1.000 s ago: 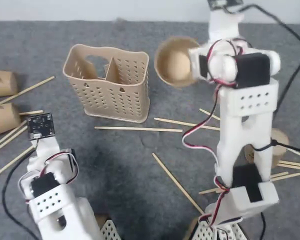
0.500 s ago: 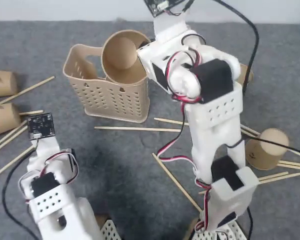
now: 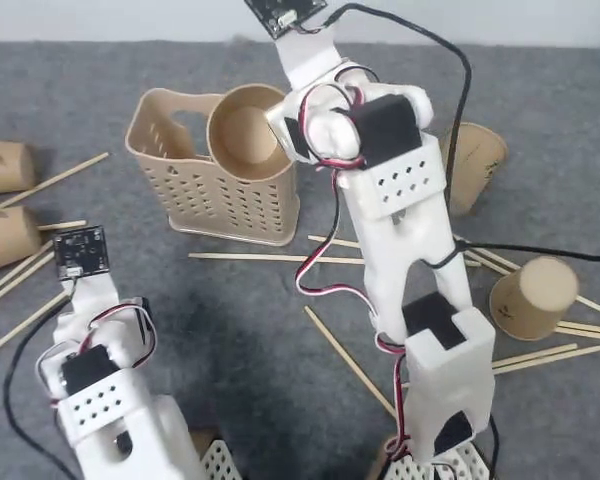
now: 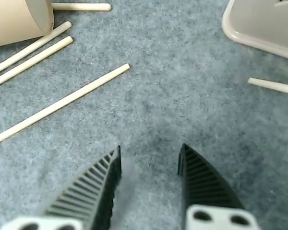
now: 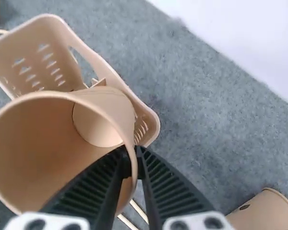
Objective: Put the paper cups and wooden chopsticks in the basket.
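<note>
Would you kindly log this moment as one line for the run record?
right gripper: shut on paper cup rim | position: over basket | left gripper: open above carpet

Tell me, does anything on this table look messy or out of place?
Yes. Wooden chopsticks lie scattered over the grey mat, and two paper cups lie on their sides at the high view's left edge. The right gripper pinches another cup by its rim, tipped sideways at the top of the upright basket.
</note>
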`<state>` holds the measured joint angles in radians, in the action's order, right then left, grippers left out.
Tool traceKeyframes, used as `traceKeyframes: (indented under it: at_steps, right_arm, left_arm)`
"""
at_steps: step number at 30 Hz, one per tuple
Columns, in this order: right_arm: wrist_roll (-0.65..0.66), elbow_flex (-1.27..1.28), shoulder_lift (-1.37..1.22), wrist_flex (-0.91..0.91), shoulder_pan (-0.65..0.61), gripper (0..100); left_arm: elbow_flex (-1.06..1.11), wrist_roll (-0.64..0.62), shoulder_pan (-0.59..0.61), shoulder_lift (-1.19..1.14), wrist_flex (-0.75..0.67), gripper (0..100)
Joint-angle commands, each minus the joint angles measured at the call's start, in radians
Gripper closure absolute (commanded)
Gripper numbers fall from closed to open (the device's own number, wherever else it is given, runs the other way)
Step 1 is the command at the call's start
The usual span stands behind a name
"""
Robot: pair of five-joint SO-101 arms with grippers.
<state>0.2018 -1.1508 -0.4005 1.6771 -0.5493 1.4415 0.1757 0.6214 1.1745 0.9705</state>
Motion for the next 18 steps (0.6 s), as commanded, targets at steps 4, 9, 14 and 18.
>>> traceKeyframes:
  at_steps: [4, 9, 14, 18]
  right_arm:
    - [0.025, -0.025, 0.022, -0.004, -0.005, 79.2]
    - [0.025, -0.101, 0.056, 0.005, -0.005, 77.1]
    - [0.025, -0.16, 0.116, 0.085, 0.002, 77.2]
    - [-0.037, -0.144, 0.137, 0.117, 0.142, 77.2]
  left_arm:
    - [-0.001, 0.012, -0.009, 0.017, -0.026, 81]
    - [-0.001, 0.012, -0.009, 0.017, -0.026, 81]
    - [-0.001, 0.012, -0.009, 0.017, -0.026, 81]
    - [-0.001, 0.012, -0.009, 0.017, -0.026, 81]
